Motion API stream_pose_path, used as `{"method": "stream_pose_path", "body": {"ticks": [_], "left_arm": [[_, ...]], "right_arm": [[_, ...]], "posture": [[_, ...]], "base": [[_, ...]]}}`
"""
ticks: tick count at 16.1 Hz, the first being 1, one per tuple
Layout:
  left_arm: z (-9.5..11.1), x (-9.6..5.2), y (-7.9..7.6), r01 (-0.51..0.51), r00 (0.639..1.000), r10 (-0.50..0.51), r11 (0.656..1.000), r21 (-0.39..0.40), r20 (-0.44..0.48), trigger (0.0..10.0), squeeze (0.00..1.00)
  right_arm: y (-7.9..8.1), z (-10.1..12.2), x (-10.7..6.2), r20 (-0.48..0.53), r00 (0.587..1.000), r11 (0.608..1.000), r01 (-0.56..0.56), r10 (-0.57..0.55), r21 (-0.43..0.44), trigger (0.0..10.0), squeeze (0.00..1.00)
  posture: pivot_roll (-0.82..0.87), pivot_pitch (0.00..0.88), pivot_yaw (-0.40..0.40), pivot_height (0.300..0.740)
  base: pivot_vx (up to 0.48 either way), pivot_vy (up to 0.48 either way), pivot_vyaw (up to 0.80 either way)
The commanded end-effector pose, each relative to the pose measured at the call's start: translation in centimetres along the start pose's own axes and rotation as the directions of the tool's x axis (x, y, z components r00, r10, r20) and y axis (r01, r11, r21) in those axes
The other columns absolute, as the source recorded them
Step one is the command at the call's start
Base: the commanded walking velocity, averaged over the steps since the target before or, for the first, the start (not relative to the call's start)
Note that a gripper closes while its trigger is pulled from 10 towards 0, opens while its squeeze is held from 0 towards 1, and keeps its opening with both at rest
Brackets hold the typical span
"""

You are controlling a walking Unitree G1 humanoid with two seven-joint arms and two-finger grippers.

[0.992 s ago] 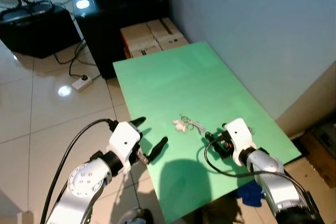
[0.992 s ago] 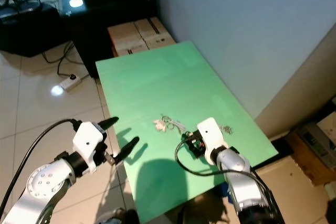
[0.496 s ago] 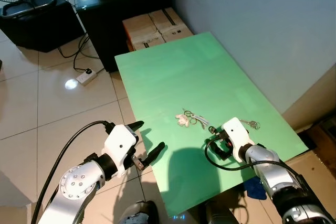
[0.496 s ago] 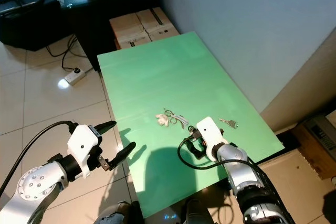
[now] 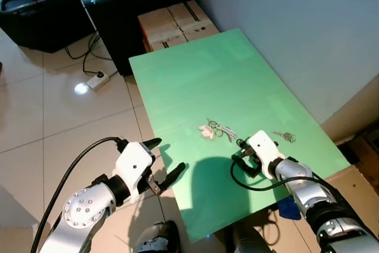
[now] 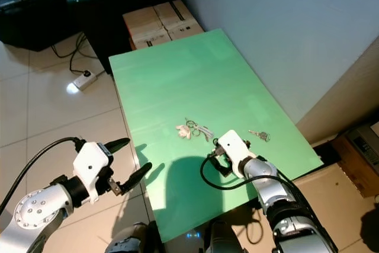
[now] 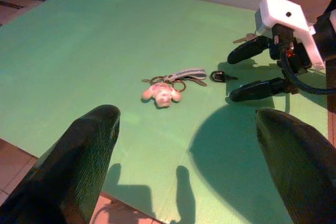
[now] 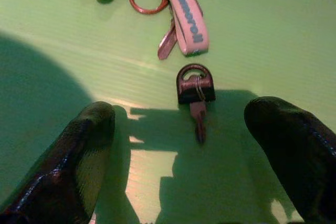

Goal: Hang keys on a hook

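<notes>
The green worktop carried three sets of keys. The right gripper had edged closer to the black-headed key, jaws wide open around it, holding nothing. The bunch with the pink charm lay just beyond that key. The left gripper, open and empty, hovered off the worktop's near-left edge. Grasping looked imminent.

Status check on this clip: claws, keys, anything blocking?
Right claw open, low over the black-headed key on the green table. Left claw open at the table's near-left edge. Key bunch with pink charm lying untouched. Nothing blocking.
</notes>
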State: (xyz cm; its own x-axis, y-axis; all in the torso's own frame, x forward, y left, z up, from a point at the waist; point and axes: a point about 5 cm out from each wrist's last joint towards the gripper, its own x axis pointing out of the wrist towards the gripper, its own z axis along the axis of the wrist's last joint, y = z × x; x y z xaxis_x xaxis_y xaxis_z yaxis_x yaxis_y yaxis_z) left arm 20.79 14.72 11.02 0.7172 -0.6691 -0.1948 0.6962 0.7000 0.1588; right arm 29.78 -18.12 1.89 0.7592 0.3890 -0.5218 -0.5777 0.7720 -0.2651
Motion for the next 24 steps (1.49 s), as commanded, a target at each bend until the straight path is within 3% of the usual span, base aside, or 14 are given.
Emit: {"method": "stream_pose_path", "body": {"ticks": [1,3,4,7,17,19,21,23,24], "left_arm": [[0.0,-0.3,0.0,-0.004,1.000,0.004,1.000,0.000,-0.012,10.0,0.00],[0.1,-0.2,-0.1,-0.005,1.000,0.005,1.000,0.001,-0.012,10.0,0.00],[0.1,-0.1,-0.1,-0.005,1.000,0.005,1.000,0.000,-0.013,10.0,0.00],[0.2,-0.1,-0.3,-0.004,1.000,0.004,1.000,-0.001,-0.016,10.0,0.00],[0.1,-0.3,0.2,-0.008,1.000,0.008,1.000,0.004,-0.019,10.0,0.00],[-0.1,-0.9,2.5,-0.019,0.999,0.019,1.000,0.009,-0.028,10.0,0.00],[-0.1,-1.1,3.4,-0.025,0.999,0.025,1.000,0.010,-0.028,10.0,0.00],[-0.3,-0.7,2.6,-0.020,1.000,0.020,1.000,0.006,-0.024,10.0,0.00],[-0.5,0.3,0.8,-0.009,1.000,0.009,1.000,-0.003,-0.012,10.0,0.00]], "right_arm": [[0.3,0.1,0.1,0.008,1.000,1.000,-0.025,0.025,-0.010,4.4,0.00],[0.2,0.0,0.2,-0.001,1.000,0.999,-0.030,0.030,-0.016,2.7,0.00],[0.2,0.0,0.2,-0.004,1.000,0.999,-0.031,0.031,-0.015,2.5,0.00],[0.3,-0.3,0.2,-0.014,0.999,0.999,-0.039,0.039,-0.007,0.0,0.00],[0.4,-0.4,0.4,-0.014,0.998,0.998,-0.056,0.056,0.002,0.0,0.00],[1.4,1.1,1.6,-0.003,0.998,0.998,-0.060,0.060,0.006,0.0,0.00],[0.4,0.3,0.7,0.009,0.999,0.999,-0.046,0.046,0.010,0.0,0.00],[-0.1,0.1,0.2,0.036,0.999,1.000,-0.016,0.016,0.021,0.0,0.00],[0.0,0.0,-0.1,0.065,0.998,1.000,-0.009,0.007,0.030,0.0,0.00]], "posture": [[0.02,0.234,0.071,0.740],[0.02,0.237,0.071,0.740],[0.02,0.239,0.072,0.740],[0.03,0.239,0.071,0.740],[0.03,0.224,0.071,0.740],[0.04,0.208,0.074,0.740],[0.03,0.201,0.074,0.740],[0.02,0.189,0.072,0.740],[0.01,0.185,0.071,0.740]], "base": [[0.000,0.000,0.00],[0.000,0.000,0.00],[0.000,0.000,0.00],[0.000,0.000,0.00],[0.000,0.000,0.00],[0.000,0.000,0.00],[0.000,0.000,0.00],[0.000,0.000,0.00],[0.000,0.000,0.00]]}}
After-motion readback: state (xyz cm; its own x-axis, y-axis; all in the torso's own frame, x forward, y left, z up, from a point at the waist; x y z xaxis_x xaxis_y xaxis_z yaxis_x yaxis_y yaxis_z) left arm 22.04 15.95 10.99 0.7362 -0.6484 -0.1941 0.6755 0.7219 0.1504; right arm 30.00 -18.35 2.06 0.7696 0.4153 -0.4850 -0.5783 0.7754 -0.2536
